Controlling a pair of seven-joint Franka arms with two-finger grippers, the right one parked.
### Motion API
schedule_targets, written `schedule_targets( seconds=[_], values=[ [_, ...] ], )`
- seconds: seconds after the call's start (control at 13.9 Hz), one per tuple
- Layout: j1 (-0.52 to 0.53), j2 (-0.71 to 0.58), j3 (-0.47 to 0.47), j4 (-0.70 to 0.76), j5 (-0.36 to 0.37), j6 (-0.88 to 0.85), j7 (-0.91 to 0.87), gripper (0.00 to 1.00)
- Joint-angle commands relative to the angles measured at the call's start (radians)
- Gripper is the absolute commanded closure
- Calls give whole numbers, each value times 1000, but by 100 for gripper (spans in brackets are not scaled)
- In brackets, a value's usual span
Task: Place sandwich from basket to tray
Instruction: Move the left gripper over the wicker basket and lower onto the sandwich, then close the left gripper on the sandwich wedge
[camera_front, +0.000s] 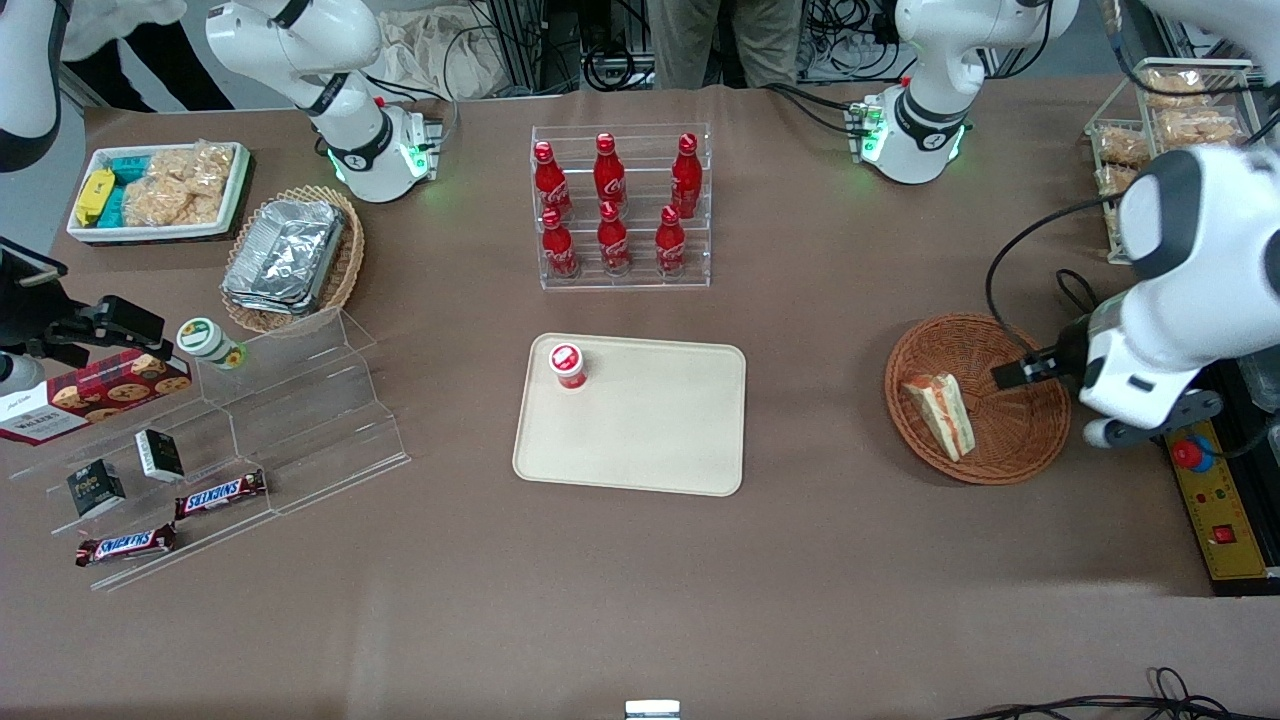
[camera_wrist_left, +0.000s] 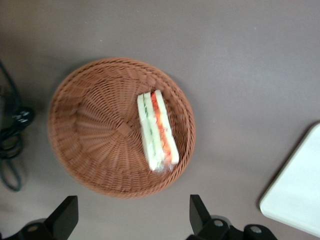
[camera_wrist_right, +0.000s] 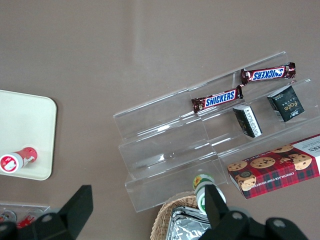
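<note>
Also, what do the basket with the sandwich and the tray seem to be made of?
The basket looks like woven wicker, reddish-brown and matte: its strands show. The tray looks like smooth cream plastic, probably moulded, given its rounded corners and low rim. The sandwich seems clear-wrapped. The gripper hovers open above the basket.

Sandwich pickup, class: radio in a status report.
Gripper open, above the basket's rim. Sandwich in basket, ungrasped. Tray holds one red bottle at a corner; nothing blocking.
</note>
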Motion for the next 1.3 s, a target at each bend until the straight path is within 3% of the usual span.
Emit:
schedule_targets(
  seconds=[0.0,0.86,1.01,1.23],
  values=[
    [-4,17,-1,-92,-1,111,-59,0],
    [-6,211,-1,-268,5,531,-116,0],
    [-6,217,-1,-274,5,530,-116,13],
    [-21,215,1,-274,5,527,-108,54]
  ],
)
